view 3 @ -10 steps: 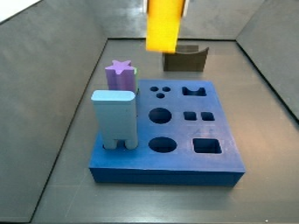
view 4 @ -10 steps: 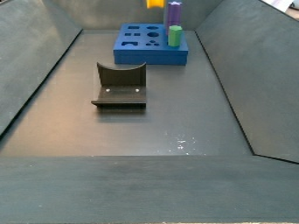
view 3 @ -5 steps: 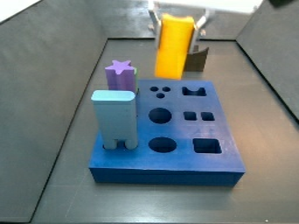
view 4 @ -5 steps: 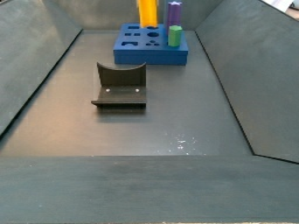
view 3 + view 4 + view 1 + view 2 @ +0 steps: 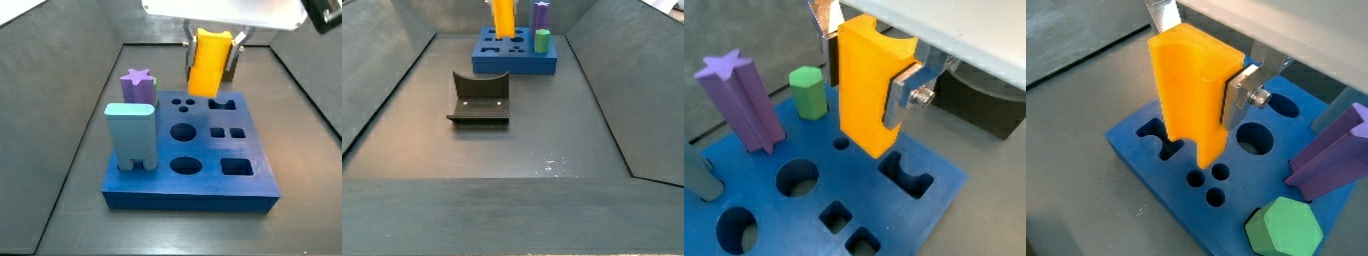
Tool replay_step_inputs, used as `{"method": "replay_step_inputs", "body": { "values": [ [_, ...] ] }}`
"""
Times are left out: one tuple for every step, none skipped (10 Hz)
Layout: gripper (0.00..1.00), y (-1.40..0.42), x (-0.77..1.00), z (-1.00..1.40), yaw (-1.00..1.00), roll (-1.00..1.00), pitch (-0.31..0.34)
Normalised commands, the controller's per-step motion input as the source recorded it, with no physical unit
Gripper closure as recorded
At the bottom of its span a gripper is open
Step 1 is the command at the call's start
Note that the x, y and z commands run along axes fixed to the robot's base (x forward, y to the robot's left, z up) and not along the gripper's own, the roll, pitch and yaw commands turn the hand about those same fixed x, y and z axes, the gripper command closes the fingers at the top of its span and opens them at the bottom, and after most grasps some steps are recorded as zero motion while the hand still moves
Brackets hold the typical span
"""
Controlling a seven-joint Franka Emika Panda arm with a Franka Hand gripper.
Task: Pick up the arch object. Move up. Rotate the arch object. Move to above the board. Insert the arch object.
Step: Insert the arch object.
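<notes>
Here the gripper (image 5: pixel 871 62) is clamped on the upright arch object (image 5: pixel 873 85), holding it just above the board (image 5: pixel 945 185) near the crown-shaped hole (image 5: pixel 906 174)

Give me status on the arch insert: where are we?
Done: the arch object is picked up, lifted and upright, clamped between the claw's silver fingers. In hand: it hangs over the board, lower end near the crown-shaped hole in a wrist view. Left: lowering it in and releasing; the pictures don't show it seated yet.
</notes>
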Motion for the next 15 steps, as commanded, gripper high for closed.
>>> {"method": "replay_step_inputs", "body": {
  "values": [
    [1.0, -0.12, 0.85, -0.42, -0.11, 0.0, -0.231],
    [1.0, -0.02, 0.79, -0.53, -0.11, -0.04, -0.31],
    [1.0, 0.0, 0.79, -0.51, -0.13, -0.06, -0.32],
    [1.0, 0.0, 0.69, -0.19, -0.13, -0.03, -0.087],
    [1.0, 0.0, 0.05, -0.03, -0.01, 0.0, 0.0],
    [1.0, 0.0, 0.0, 0.0, 0.0, 0.0, -0.046],
    [1.0, 0.0, 0.15, -0.18, 0.0, 0.01, -0.07],
    [1.0, 0.11, 0.0, -0.16, 0.01, 0.26, -0.039],
    [1.0, 0.08, -0.07, -0.29, 0.12, 0.25, -0.036],
    [1.0, 0.19, -0.1, -0.24, 0.17, 0.2, -0.043],
    [1.0, 0.22, 0.0, -0.32, 0.15, 0.16, -0.053],
    [1.0, 0.25, 0.04, -0.38, 0.1, 0.07, -0.069],
    [1.0, 0.18, 0.34, -0.52, 0.01, 0.0, -0.123],
    [1.0, 0.07, 0.48, -0.56, 0.0, 0.0, -0.146],
    [1.0, 0.06, 0.23, -0.51, 0.01, 0.06, -0.109]
  ]
}}
